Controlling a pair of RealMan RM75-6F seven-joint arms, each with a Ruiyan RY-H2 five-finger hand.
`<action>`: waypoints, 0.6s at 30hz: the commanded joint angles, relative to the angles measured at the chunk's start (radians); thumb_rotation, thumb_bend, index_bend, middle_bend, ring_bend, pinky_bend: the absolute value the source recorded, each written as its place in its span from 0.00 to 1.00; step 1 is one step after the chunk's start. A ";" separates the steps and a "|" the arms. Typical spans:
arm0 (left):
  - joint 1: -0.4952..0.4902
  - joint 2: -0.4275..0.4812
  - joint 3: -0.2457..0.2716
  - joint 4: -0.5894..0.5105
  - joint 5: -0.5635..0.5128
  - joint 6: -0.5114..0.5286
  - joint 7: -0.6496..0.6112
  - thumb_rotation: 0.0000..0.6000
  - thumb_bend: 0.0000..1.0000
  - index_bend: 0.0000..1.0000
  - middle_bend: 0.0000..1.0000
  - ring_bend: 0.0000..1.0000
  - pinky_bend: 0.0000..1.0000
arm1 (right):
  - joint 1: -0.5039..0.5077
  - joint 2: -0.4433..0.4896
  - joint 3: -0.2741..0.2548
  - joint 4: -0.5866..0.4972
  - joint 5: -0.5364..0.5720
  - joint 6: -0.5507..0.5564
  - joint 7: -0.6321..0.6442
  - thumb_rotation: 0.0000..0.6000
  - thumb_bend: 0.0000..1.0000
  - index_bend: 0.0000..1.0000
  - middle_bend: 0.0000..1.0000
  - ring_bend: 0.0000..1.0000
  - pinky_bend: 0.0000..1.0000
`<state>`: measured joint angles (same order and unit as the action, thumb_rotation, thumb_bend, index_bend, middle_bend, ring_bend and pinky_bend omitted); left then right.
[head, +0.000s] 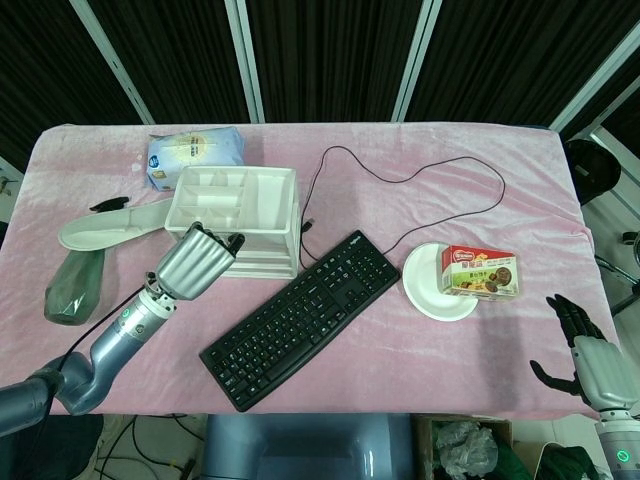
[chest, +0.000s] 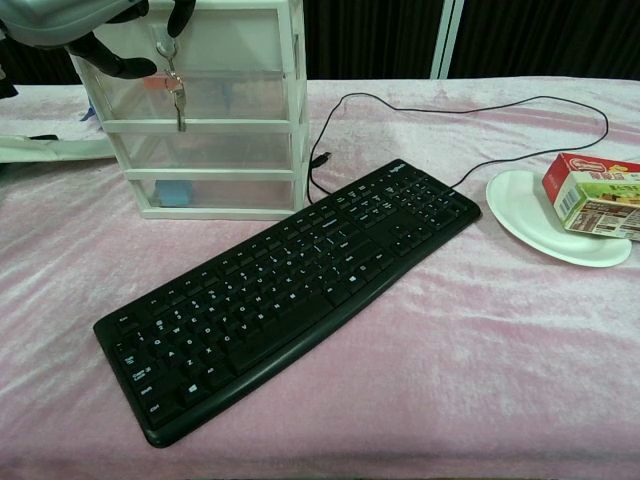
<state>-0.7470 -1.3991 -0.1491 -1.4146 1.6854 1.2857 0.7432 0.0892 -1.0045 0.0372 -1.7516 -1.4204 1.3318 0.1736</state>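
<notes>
The small silver keys (chest: 176, 92) could be slipping out and dropping onto the pink velvet tablecloth (head: 420, 150), because only fingertips are pinching their ring. They are dangling in front of the white plastic drawer tower (chest: 215, 130), near its top drawer. The left hand (head: 197, 263) is open and drawing away from the key ring. The right hand (head: 590, 362) is hanging off the table's edge, fingers spread, holding nothing.

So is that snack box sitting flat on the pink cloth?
No, the box rests on the white plate, to the right of the keyboard.
</notes>
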 joint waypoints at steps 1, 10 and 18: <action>0.010 0.001 0.001 -0.012 0.003 0.017 -0.010 1.00 0.19 0.48 1.00 1.00 1.00 | 0.000 0.000 0.000 0.000 0.000 -0.001 0.000 1.00 0.24 0.00 0.00 0.00 0.14; 0.080 0.021 0.031 -0.070 0.029 0.124 -0.078 1.00 0.18 0.40 0.88 0.88 0.95 | 0.000 0.000 0.000 0.001 0.000 -0.001 -0.001 1.00 0.24 0.00 0.00 0.00 0.14; 0.228 0.053 0.079 -0.175 -0.056 0.230 -0.146 1.00 0.05 0.11 0.20 0.27 0.33 | 0.000 -0.001 0.000 0.002 0.001 0.001 -0.007 1.00 0.24 0.00 0.00 0.00 0.14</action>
<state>-0.5628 -1.3588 -0.0904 -1.5508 1.6624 1.4834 0.6214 0.0893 -1.0053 0.0373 -1.7494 -1.4196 1.3324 0.1666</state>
